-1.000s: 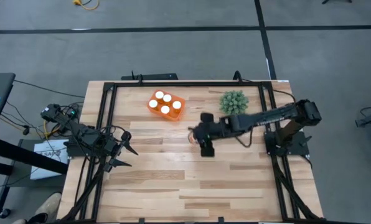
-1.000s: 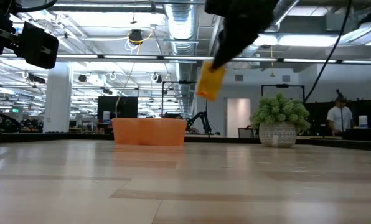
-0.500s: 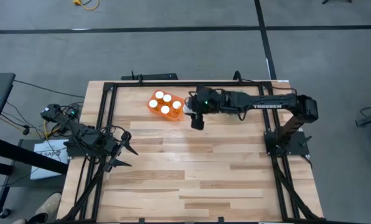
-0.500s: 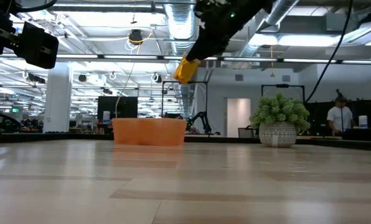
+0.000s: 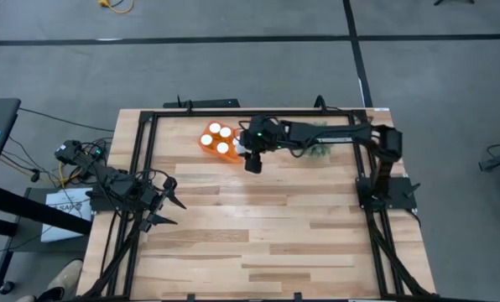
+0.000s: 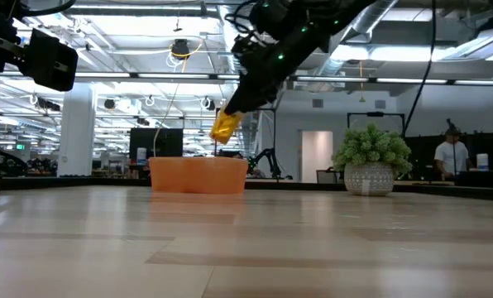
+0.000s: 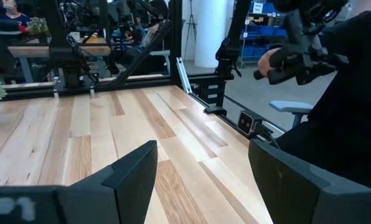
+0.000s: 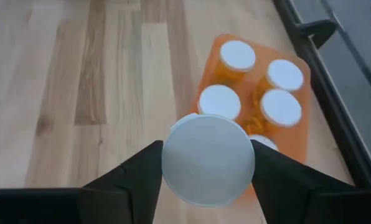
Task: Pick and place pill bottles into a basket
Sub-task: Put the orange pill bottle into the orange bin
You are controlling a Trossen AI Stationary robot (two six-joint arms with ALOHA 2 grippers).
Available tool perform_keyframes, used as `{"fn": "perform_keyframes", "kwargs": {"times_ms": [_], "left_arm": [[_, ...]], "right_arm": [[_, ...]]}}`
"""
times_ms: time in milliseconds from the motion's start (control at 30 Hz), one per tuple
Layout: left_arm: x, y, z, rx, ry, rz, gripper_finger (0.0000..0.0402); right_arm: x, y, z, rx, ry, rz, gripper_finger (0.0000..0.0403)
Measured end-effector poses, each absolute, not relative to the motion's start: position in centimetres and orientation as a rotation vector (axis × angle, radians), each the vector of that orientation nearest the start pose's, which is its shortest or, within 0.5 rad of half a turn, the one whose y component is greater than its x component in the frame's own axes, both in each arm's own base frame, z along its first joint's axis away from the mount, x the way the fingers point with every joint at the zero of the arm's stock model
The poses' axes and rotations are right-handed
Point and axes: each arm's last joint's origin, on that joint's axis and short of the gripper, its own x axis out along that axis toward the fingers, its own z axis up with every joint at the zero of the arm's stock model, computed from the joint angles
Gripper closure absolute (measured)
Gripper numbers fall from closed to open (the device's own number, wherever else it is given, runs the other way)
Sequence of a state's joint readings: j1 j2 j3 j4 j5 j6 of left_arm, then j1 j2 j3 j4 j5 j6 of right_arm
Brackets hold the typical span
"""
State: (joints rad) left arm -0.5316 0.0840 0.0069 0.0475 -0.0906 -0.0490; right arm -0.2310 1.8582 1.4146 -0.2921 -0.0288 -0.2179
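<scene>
Right claw (image 5: 248,149) closed on a pill bottle (image 6: 224,127), held in the air over the near end of the basket (image 5: 210,144). In the low view the bottle hangs tilted, its long axis slanting, with its lower end just above the basket rim (image 6: 198,161). In the right wrist view the held bottle's white cap (image 8: 208,158) lies between the two dark fingers (image 8: 131,178), and the basket sits directly beyond it with five capped bottles (image 8: 220,101) inside; one free place appears to lie just under the claw. The coming move is judged a short descent, then release. The left claw (image 5: 168,204) rests open at the counter's left edge (image 5: 132,126), well apart. Compared with half a second earlier, the right claw stands nearer the basket and lower, now overlapping its end; one second earlier it was mid-counter beside the plant (image 6: 370,161).
</scene>
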Motion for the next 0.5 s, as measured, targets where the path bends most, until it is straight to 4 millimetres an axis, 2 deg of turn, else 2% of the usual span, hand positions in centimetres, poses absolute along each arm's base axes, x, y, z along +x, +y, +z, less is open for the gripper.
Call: {"fn": "perform_keyframes", "kwargs": {"times_ms": [300, 500], "left_arm": [[9.0, -5.0, 16.4, -0.039, 0.040, -0.440, 0.0159], [9.0, -5.0, 16.4, -0.039, 0.040, -0.440, 0.0159]], "right_arm": [[42.9, -9.9, 22.9, -0.076, 0.835, -0.050, 0.0208], [42.9, -10.8, 22.3, -0.061, 0.912, -0.055, 0.0187]]}}
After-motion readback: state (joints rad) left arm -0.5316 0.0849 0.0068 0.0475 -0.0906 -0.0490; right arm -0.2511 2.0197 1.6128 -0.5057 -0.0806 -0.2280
